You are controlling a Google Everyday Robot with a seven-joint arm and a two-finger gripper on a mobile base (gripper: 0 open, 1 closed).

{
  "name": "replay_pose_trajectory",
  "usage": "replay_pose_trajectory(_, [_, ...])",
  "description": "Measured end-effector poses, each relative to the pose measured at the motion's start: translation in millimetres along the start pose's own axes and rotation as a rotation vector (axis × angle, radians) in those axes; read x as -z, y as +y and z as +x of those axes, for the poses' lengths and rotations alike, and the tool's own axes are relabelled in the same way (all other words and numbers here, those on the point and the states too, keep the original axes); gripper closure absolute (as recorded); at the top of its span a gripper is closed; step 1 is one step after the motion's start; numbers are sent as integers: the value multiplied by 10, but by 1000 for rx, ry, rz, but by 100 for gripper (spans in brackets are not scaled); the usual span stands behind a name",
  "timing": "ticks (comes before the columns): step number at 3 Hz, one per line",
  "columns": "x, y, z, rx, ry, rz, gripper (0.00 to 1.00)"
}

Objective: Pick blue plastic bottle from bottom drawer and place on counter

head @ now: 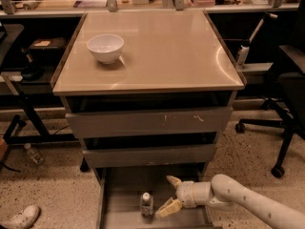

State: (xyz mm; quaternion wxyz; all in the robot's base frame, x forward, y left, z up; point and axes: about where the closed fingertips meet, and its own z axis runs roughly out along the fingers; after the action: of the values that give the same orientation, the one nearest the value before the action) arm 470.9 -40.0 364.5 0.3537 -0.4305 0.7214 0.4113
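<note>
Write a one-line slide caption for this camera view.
Robot's open gripper reaches into the pulled-out bottom drawer beside an upright blue plastic bottle; a white bowl sits on the counter.

The claw [163, 196] sits low in the view, a little right of middle, and points left. Its two yellowish fingers [168, 207] are spread wide apart: one lies above the gap and angles up and left, the other lies below it and angles down and left. Right behind the claw is the white wrist [195, 194], lying about level. From there the thick white arm [252, 205] runs right and downward, leaving the view at the lower right corner.
</note>
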Motion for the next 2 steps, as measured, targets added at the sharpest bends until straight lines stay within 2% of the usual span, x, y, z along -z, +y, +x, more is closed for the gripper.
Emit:
replay_pose_trajectory(1, [-135,69,70,77,-63,-49,0])
replay_pose_trajectory(2, [-312,117,141,124,-95,-93,0])
